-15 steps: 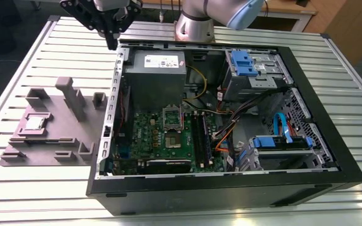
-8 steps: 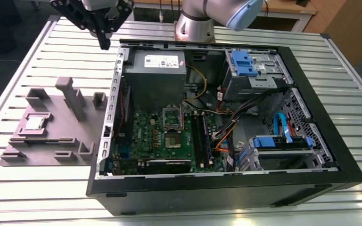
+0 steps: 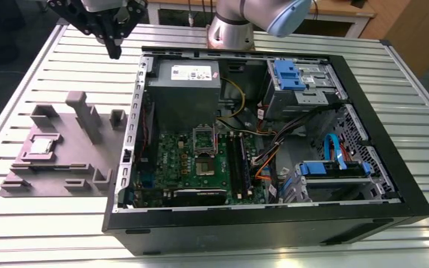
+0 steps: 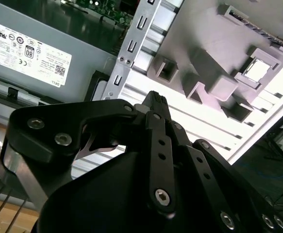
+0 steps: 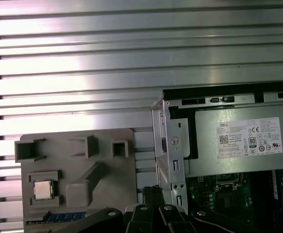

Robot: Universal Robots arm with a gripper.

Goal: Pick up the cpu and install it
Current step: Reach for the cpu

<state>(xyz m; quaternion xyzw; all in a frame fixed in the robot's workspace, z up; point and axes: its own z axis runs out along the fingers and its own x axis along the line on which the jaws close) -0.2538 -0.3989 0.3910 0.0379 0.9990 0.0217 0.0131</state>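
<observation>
black gripper links crowd the foreground in both wrist views, and the gripper (image 4: 154, 97) has its fingers drawn together at the tips with nothing between them. in the exterior view the gripper (image 3: 114, 51) hangs above the slatted table (image 3: 58, 61), just outside the far corner of the computer case (image 3: 274, 220) and well apart from the cpu (image 3: 42, 146). the cpu sits flat in a square pocket of the grey holder block (image 3: 76, 167), which lies on the table beside the case, on the exterior view's left; in the first wrist view the cpu (image 5: 43, 190) shows a silver top with a pale rim. by its look it is light, stiff and thin, with a smooth metal lid that could slip and an underside that likely would not forgive scraping or a tilted drop. the sensible hold seems to be across two opposite edges, kept level. the socket (image 3: 203, 166) on the green board (image 3: 177, 162) inside the case looks unfilled.
</observation>
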